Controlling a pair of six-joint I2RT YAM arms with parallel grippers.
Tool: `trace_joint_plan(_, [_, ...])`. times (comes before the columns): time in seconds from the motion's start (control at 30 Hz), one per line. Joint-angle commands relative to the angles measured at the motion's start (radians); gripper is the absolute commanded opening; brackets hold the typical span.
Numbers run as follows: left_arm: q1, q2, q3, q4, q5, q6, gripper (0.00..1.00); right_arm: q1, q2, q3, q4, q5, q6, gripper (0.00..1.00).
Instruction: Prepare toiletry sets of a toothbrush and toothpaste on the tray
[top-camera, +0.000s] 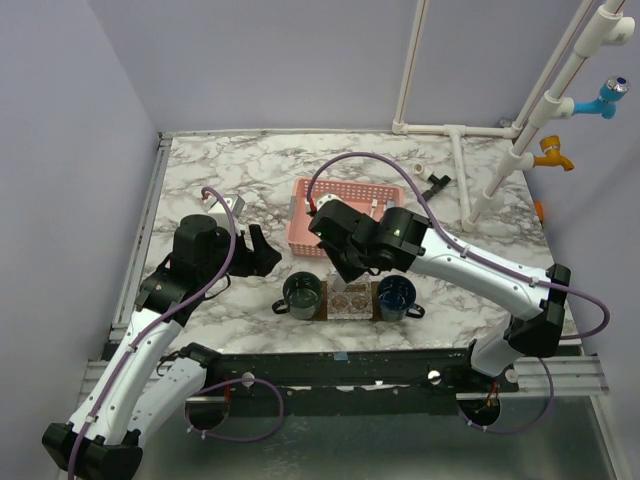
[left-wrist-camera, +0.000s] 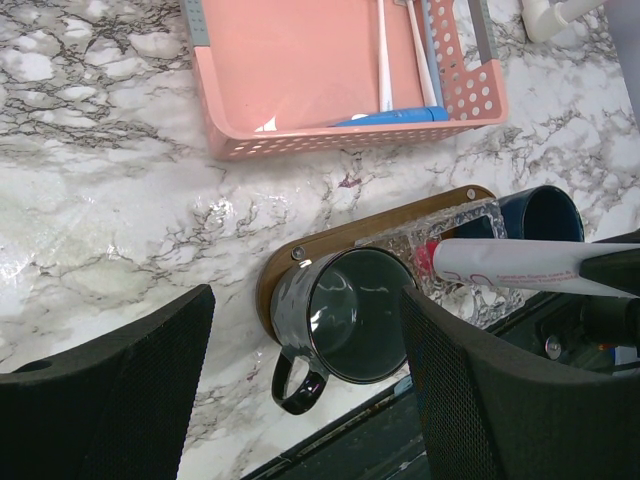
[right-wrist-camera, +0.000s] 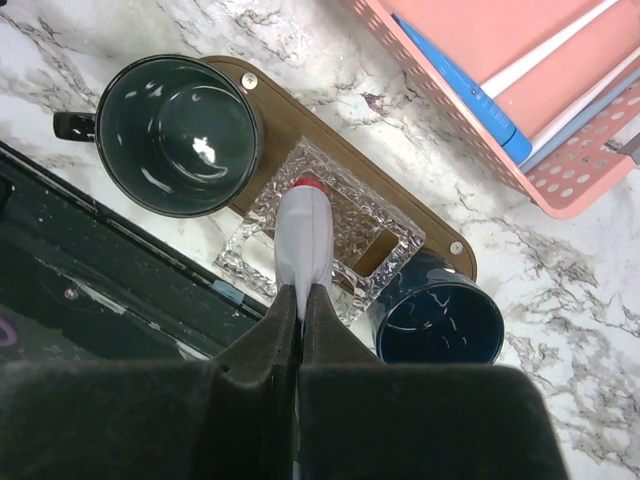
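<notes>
The right gripper (top-camera: 348, 270) is seen from above over the middle of the tray (top-camera: 327, 316), but what it carries is mostly hidden there by the arm. In the right wrist view its fingers (right-wrist-camera: 275, 335) are pinched on the flat tail of the toothpaste (right-wrist-camera: 305, 235). The red cap is pointed down over a clear, knobbly glass holder (right-wrist-camera: 352, 205). Whether the cap touches the glass cannot be told.

The tube is shown side-on in the left wrist view, lying across the holder between a dark green mug (left-wrist-camera: 350, 315) and a blue mug (left-wrist-camera: 540, 212). All three are set on the brown board.

The left gripper (top-camera: 262, 252) is held to the left of the tray, jaws spread wide, with nothing between them.

A pink basket (top-camera: 300, 215) is placed behind the tray. Its contents are made out best by the wrist cameras: a white toothbrush (left-wrist-camera: 384, 60), another beside it, and a blue object (left-wrist-camera: 400, 116) along the near wall.
</notes>
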Motion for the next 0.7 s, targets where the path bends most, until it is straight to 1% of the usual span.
trace_joint_plan(0.0, [-0.004,-0.012,-0.012,0.012,-0.015,0.014,0.74,0.011,0.017,-0.015,0.05,0.019,0.013,0.0])
trace_joint_plan(0.27, [-0.004,-0.012,-0.011,0.011,-0.02,0.014,0.74,0.011,0.031,-0.022,0.048,0.05,0.017,0.0])
trace_joint_plan(0.67, [-0.003,-0.004,-0.011,0.011,-0.022,0.015,0.74,0.011,0.029,-0.033,0.051,0.046,0.011,0.0])
